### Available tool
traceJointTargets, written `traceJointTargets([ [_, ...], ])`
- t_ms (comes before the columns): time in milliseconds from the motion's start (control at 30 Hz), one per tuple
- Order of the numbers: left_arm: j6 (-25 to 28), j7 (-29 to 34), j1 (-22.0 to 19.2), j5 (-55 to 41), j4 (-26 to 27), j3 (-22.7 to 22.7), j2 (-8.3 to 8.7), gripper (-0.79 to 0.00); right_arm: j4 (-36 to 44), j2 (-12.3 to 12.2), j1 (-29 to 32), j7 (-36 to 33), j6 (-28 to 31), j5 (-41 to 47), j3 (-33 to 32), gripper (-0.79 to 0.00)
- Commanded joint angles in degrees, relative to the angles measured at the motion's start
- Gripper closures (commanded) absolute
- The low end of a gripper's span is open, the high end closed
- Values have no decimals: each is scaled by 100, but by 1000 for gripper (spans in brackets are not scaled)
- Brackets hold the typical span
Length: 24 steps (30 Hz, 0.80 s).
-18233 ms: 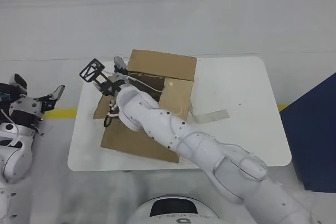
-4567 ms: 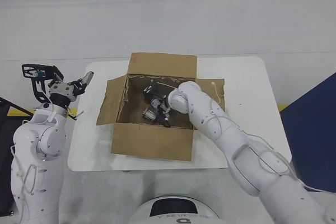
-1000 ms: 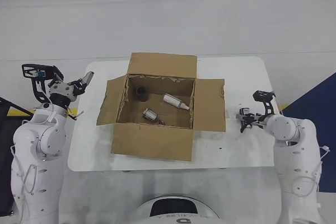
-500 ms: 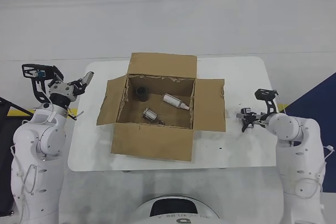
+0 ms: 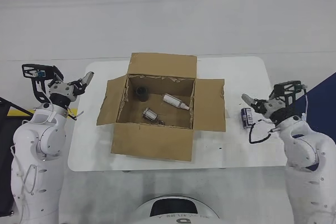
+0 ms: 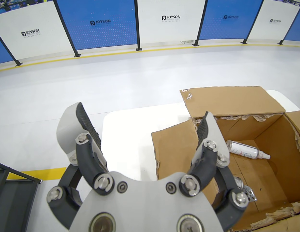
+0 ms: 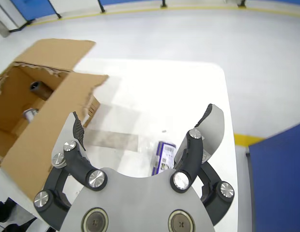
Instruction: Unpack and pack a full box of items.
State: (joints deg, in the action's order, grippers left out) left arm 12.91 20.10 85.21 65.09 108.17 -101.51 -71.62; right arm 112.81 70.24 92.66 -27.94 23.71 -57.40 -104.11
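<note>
Right gripper [image 5: 253, 105] hangs with jaws apart and nothing between them. The blue packet [image 5: 246, 117] lies flat on the bench [image 5: 241, 73] just below and beside its fingertips, not touching. Left gripper [image 6: 142, 112] is also spread wide and empty, held off the bench edge. The cardboard box [image 5: 151, 143] stands open to its right, beyond the near flap. Three items lie on the box floor: a black cylinder [image 5: 140, 92], a spray bottle [image 5: 175, 101] and a small metal-capped item [image 5: 150, 115]. The cylinder sits in the corner toward the left gripper. The bottle lies on its side, its long axis slanting across the box with the nozzle pointing toward the right gripper's side. Judgement: unpacking is part done. The left gripper is nearer the cylinder. For the bottle the right gripper would reach back over the flap and close across the long axis.
</note>
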Motion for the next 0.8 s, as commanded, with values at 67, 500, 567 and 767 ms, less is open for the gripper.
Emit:
traceJointTargets([
  [67, 0, 0, 0, 0, 0, 0, 0, -785, -39, -43, -531, -48, 651, -262, 493, -785],
  [500, 0, 0, 0, 0, 0, 0, 0, -785, -304, -50, -1486, -524, 1156, -11, 1430, -785],
  [567, 0, 0, 0, 0, 0, 0, 0, -785, -304, -50, -1486, -524, 1156, -11, 1430, -785],
  [767, 0, 0, 0, 0, 0, 0, 0, -785, -251, -40, -1616, -886, 1043, -341, 1837, -785],
])
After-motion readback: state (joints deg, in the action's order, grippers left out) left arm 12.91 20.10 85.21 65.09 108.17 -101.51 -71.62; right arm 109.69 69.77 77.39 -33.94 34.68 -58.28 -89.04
